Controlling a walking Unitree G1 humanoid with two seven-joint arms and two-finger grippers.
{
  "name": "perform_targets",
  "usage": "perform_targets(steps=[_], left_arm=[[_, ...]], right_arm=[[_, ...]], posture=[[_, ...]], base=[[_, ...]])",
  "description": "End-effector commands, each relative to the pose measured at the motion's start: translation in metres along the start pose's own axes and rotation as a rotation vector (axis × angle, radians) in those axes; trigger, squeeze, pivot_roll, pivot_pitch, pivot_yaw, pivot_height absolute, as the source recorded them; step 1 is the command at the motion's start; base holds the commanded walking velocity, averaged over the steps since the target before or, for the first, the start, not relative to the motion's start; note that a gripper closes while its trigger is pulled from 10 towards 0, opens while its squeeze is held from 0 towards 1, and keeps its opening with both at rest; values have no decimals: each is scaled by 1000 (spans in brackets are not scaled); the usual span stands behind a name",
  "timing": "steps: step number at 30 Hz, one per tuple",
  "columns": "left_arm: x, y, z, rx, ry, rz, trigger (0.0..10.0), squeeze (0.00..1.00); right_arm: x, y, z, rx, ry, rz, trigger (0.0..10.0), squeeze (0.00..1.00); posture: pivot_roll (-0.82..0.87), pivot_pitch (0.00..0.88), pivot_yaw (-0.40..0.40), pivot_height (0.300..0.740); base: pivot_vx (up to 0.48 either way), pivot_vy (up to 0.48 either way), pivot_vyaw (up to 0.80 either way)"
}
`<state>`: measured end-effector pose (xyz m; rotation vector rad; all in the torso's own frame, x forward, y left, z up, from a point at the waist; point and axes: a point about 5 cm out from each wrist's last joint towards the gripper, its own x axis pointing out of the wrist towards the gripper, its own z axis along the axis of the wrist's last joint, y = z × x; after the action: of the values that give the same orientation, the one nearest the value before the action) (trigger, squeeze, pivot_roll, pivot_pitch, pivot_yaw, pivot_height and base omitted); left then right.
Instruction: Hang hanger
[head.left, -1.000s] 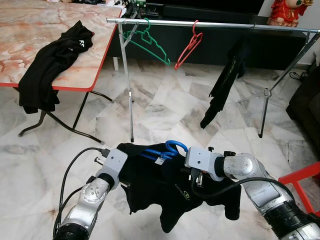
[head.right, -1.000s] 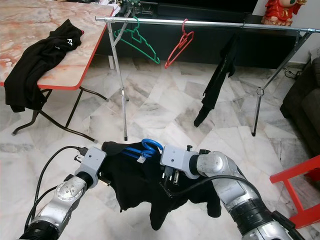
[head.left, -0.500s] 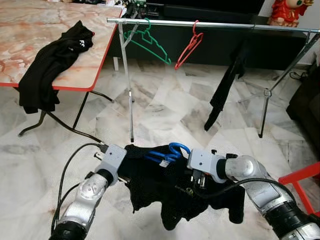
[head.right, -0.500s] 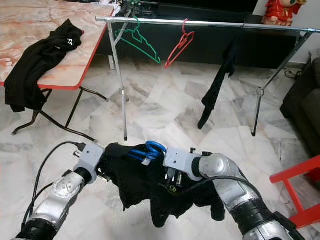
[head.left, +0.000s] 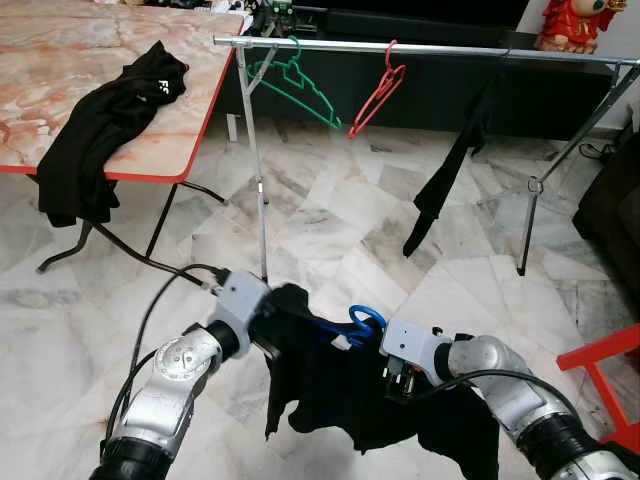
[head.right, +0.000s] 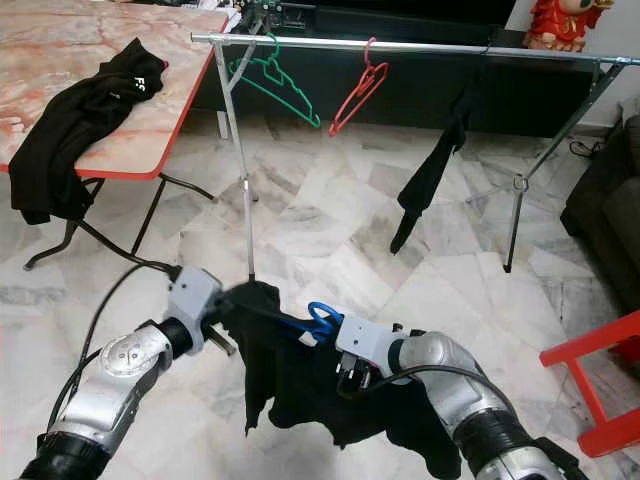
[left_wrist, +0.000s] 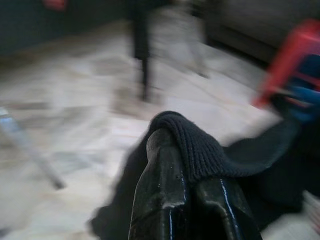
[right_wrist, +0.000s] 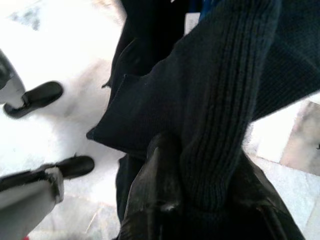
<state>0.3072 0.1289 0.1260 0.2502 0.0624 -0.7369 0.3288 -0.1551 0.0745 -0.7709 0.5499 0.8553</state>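
Observation:
A black knit garment (head.left: 350, 400) hangs on a blue hanger, whose hook (head.left: 366, 321) sticks up between my two arms. My left gripper (head.left: 274, 318) holds the garment's raised left shoulder, its fingers (left_wrist: 167, 192) shut with cloth (left_wrist: 200, 145) folded over their tips. Lower and to the right, my right gripper (head.left: 398, 382) is shut on the garment's other side, and ribbed cloth (right_wrist: 220, 100) covers its fingers (right_wrist: 160, 175). The metal clothes rail (head.left: 420, 48) stands ahead, well above and beyond both grippers.
On the rail hang a green hanger (head.left: 300, 85), a red hanger (head.left: 378, 95) and another black garment (head.left: 450, 170). A red-edged table (head.left: 60, 50) at the left carries a black garment (head.left: 100, 130). A red stool (head.left: 600, 365) stands at the right, a dark sofa (head.left: 615, 200) behind it.
My left gripper has risen and moved forward, lifting the garment's left shoulder. My right gripper has dropped lower. The garment now hangs slanted, and the blue hook has shifted right.

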Motion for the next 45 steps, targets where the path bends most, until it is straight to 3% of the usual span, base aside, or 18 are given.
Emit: perform_targets(steps=[1,6,7,8,9,10,11,21,24,28,29,37,43,44,45], left_arm=[[-1,-10,3,3,16,-98,0,0],[-12,-28,-13,30,162,-280,0,0],[-13,-31,-16,33,185,-312,0,290],[-15,-34,-17,33,202,-334,902,439],[-16,-36,-17,19,216,-349,5255,996],[-17,-37,-18,8,224,-357,5255,996],[-18,-38,-16,2,224,-366,10000,1000],[-30,-34,-11,14,251,-379,10000,1000],[-33,-32,-11,20,255,-365,10000,1000],[-36,-30,-13,32,261,-361,10000,1000],[-37,-31,-13,43,266,-368,10000,1000],[-38,-18,3,87,225,-337,10000,1000],[-37,-13,-4,131,278,-329,10000,988],[-37,-14,-5,127,281,-338,10000,0],[-37,-15,-6,124,282,-345,10000,0]], right_arm=[[-3,-11,3,42,-20,-67,0,0],[-3,-18,16,110,-102,-100,0,0],[-3,-19,20,121,-125,-96,0,0],[-3,-19,22,128,-138,-96,0,0],[-3,-20,25,131,-159,-101,0,0],[-3,-21,27,131,-172,-106,0,0],[-3,-23,30,130,-188,-124,0,0],[-3,-27,29,114,-194,-142,0,0],[-5,-21,31,73,-242,-63,0,0],[-8,-18,19,9,-185,26,0,0],[-11,-11,13,-61,-170,112,0,0],[-20,-1,-7,-148,-140,297,0,0],[-25,4,1,-177,-197,388,0,0],[-25,5,1,-181,-203,399,0,0],[-26,6,2,-183,-207,406,0,0]], posture=[[41,178,-105,740],[39,179,-103,740],[37,180,-103,740],[37,180,-103,740],[37,180,-103,740],[37,180,-103,740],[36,185,-106,740],[43,189,-111,740],[43,189,-112,740],[40,189,-114,740],[41,189,-116,740],[40,191,-119,740],[46,191,-115,740],[44,191,-115,740],[44,191,-115,740]], base=[[0,0,0],[0,0,0],[0,0,0],[0,0,0],[0,0,0],[0,0,0],[0,0,0],[0,0,0],[0,0,0],[0,0,0],[0,0,0],[0,0,0],[0,0,0],[0,0,0],[0,0,0]])
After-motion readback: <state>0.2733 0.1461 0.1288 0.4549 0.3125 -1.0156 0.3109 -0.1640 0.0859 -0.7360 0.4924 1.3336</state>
